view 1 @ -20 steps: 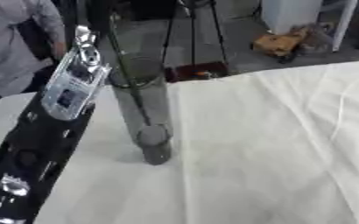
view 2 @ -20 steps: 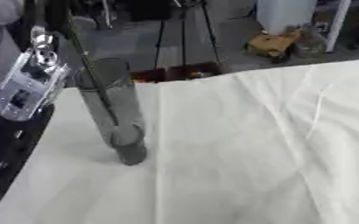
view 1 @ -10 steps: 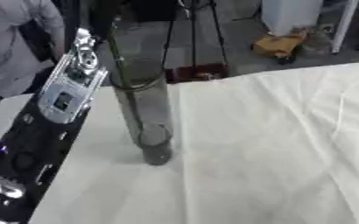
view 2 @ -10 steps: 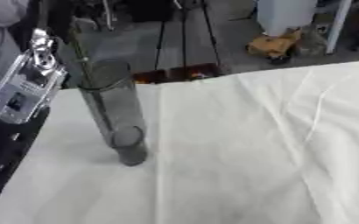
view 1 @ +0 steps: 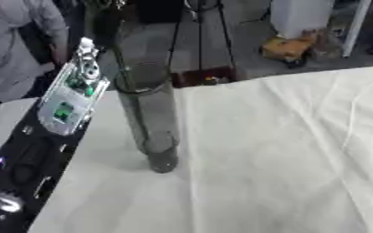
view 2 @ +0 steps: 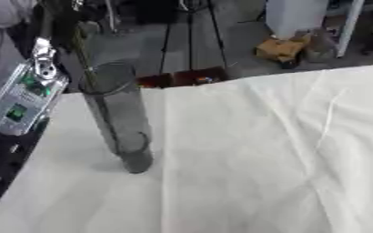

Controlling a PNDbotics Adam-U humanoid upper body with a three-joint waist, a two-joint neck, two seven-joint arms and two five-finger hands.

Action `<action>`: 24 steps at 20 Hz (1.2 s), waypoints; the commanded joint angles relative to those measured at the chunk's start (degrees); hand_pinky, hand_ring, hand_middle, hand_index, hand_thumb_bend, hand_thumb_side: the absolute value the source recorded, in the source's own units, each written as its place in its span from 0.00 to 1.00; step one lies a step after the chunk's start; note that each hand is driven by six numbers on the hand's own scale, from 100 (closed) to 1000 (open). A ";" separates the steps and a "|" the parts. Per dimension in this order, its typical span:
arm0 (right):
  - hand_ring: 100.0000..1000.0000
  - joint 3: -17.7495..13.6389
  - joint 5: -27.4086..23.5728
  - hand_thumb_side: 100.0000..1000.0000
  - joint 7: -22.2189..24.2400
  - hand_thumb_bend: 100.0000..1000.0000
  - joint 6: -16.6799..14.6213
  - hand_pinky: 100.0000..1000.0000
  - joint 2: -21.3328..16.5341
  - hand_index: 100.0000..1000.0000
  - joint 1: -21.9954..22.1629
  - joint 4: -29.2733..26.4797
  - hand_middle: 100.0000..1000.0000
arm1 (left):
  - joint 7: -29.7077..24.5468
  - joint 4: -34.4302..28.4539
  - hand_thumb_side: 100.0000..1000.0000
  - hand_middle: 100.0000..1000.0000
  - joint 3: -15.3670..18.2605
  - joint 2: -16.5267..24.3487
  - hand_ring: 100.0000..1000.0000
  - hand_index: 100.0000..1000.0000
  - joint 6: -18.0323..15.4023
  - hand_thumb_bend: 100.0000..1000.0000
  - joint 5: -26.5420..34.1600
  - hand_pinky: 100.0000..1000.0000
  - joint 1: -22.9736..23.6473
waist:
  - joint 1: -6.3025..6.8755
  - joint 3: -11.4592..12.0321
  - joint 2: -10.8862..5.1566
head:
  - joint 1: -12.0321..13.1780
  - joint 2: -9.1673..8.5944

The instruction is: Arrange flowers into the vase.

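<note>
A tall clear glass vase (view 1: pixel 150 113) stands upright on the white tablecloth (view 1: pixel 285 154), left of centre. A thin dark flower stem (view 2: pixel 81 54) slants down into it from the upper left, its lower end near the vase bottom. Any bloom is out of sight above the top edge. My left arm (view 1: pixel 66 102), with a silver and green wrist board, rises from the lower left corner beside the vase. My left hand (view 2: pixel 58 13) is a dark blurred shape at the top edge, where the stem ends. My right hand is not in view.
The table's far edge runs just behind the vase, with a red box (view 1: pixel 202 78) on the floor beyond it. A black tripod (view 1: pixel 199 36) and a yellow object (view 1: pixel 289 45) stand farther back. A person in grey (view 1: pixel 14 41) is at the upper left.
</note>
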 commanded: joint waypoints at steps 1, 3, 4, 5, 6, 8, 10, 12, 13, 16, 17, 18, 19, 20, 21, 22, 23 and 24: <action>1.00 -0.77 0.14 1.00 -0.29 0.00 0.09 0.89 -1.14 0.89 -0.37 -0.91 0.80 | -0.31 -1.78 1.00 0.44 0.30 2.32 0.36 0.44 -0.19 0.00 -0.69 0.03 -0.58 | -0.61 0.12 -1.25 | -0.27 -0.83; 1.00 -0.79 0.18 1.00 -0.32 0.00 0.10 0.89 -1.14 0.89 -0.34 -0.91 0.80 | -0.40 -2.13 1.00 0.45 0.02 2.69 0.37 0.46 -0.36 0.00 -0.91 0.04 -0.21 | -0.61 0.16 -1.23 | -0.35 -0.87; 1.00 -0.80 0.19 1.00 -0.34 0.00 0.12 0.89 -1.14 0.89 -0.31 -0.91 0.80 | -0.54 -2.33 1.00 0.46 -0.16 2.89 0.38 0.48 -0.45 0.00 -1.05 0.04 -0.02 | -0.60 0.19 -1.23 | -0.39 -0.88; 1.00 -0.81 0.20 1.00 -0.36 0.00 0.14 0.89 -1.13 0.89 -0.29 -0.91 0.80 | -0.69 -2.51 1.00 0.47 -0.28 3.04 0.38 0.48 -0.49 0.00 -1.17 0.04 0.15 | -0.60 0.21 -1.22 | -0.40 -0.87; 1.00 -0.81 0.21 1.00 -0.37 0.00 0.14 0.89 -1.12 0.89 -0.28 -0.91 0.80 | -0.85 -2.67 1.00 0.48 -0.36 3.14 0.40 0.51 -0.50 0.00 -1.28 0.05 0.29 | -0.59 0.23 -1.22 | -0.42 -0.88; 1.00 -0.82 0.22 1.00 -0.37 0.00 0.16 0.89 -1.08 0.89 -0.26 -0.91 0.80 | -1.37 -2.85 1.00 0.51 -0.56 3.37 0.42 0.55 -0.50 0.00 -1.59 0.05 0.54 | -0.59 0.24 -1.21 | -0.47 -0.94; 1.00 -0.86 0.25 1.00 -0.42 0.00 0.17 0.89 -1.08 0.89 -0.22 -0.91 0.80 | -1.99 -3.04 1.00 0.56 -0.72 3.60 0.46 0.59 -0.59 0.00 -2.02 0.08 0.74 | -0.60 0.23 -1.20 | -0.50 -1.02; 1.00 -0.89 0.28 1.00 -0.48 0.00 0.18 0.89 -1.09 0.89 -0.19 -0.91 0.80 | -2.88 -3.19 1.00 0.59 -0.93 3.80 0.50 0.62 -0.78 0.00 -2.52 0.12 0.90 | -0.59 0.22 -1.19 | -0.54 -1.06; 1.00 -0.90 0.30 1.00 -0.49 0.00 0.18 0.89 -1.08 0.89 -0.18 -0.91 0.80 | -3.61 -3.21 1.00 0.61 -1.08 3.87 0.52 0.63 -0.91 0.00 -2.81 0.15 0.98 | -0.58 0.21 -1.18 | -0.55 -1.09; 1.00 -0.92 0.33 1.00 -0.54 0.00 0.23 0.89 -1.06 0.89 -0.15 -0.91 0.80 | -6.26 -3.14 1.00 0.65 -1.31 4.02 0.56 0.66 -1.39 0.00 -3.95 0.19 1.16 | -0.56 0.20 -1.14 | -0.57 -1.18; 1.00 -0.92 0.33 1.00 -0.55 0.00 0.22 0.89 -1.06 0.89 -0.16 -0.91 0.80 | -7.12 -3.09 1.00 0.66 -1.34 4.03 0.57 0.67 -1.49 0.00 -4.35 0.20 1.20 | -0.57 0.19 -1.13 | -0.57 -1.20; 1.00 -0.92 0.34 1.00 -0.56 0.00 0.22 0.89 -1.06 0.89 -0.17 -0.91 0.80 | -7.97 -3.06 1.00 0.68 -1.40 4.06 0.59 0.69 -1.61 0.00 -4.74 0.22 1.24 | -0.58 0.19 -1.12 | -0.58 -1.22; 1.00 -0.92 0.35 1.00 -0.56 0.00 0.22 0.89 -1.06 0.89 -0.16 -0.91 0.80 | -8.93 -3.02 1.00 0.69 -1.50 4.11 0.59 0.70 -1.75 0.00 -5.16 0.23 1.29 | -0.58 0.19 -1.11 | -0.60 -1.24; 1.00 -0.93 0.36 1.00 -0.57 0.00 0.22 0.89 -1.06 0.89 -0.15 -0.91 0.80 | -9.89 -2.98 1.00 0.70 -1.56 4.17 0.61 0.71 -1.88 0.00 -5.63 0.24 1.33 | -0.58 0.20 -1.11 | -0.60 -1.26; 1.00 -0.93 0.36 1.00 -0.59 0.00 0.23 0.89 -1.05 0.89 -0.14 -0.91 0.80 | -10.83 -2.96 1.00 0.71 -1.62 4.24 0.62 0.72 -2.04 0.00 -6.16 0.25 1.38 | -0.58 0.21 -1.11 | -0.62 -1.28; 1.00 -0.94 0.36 1.00 -0.60 0.00 0.23 0.89 -1.04 0.89 -0.14 -0.91 0.80 | -11.64 -2.97 1.00 0.71 -1.63 4.33 0.62 0.72 -2.18 0.00 -6.71 0.26 1.42 | -0.59 0.22 -1.12 | -0.67 -1.31; 1.00 -0.95 0.37 1.00 -0.61 0.00 0.24 0.89 -1.03 0.89 -0.12 -0.91 0.80 | -12.38 -2.97 1.00 0.72 -1.66 4.44 0.63 0.73 -2.29 0.00 -7.28 0.26 1.49 | -0.58 0.23 -1.13 | -0.74 -1.34; 1.00 -0.97 0.38 1.00 -0.63 0.00 0.24 0.89 -1.03 0.89 -0.11 -0.91 0.80 | -12.95 -3.00 1.00 0.72 -1.66 4.54 0.63 0.74 -2.35 0.00 -7.77 0.26 1.56 | -0.59 0.25 -1.13 | -0.78 -1.35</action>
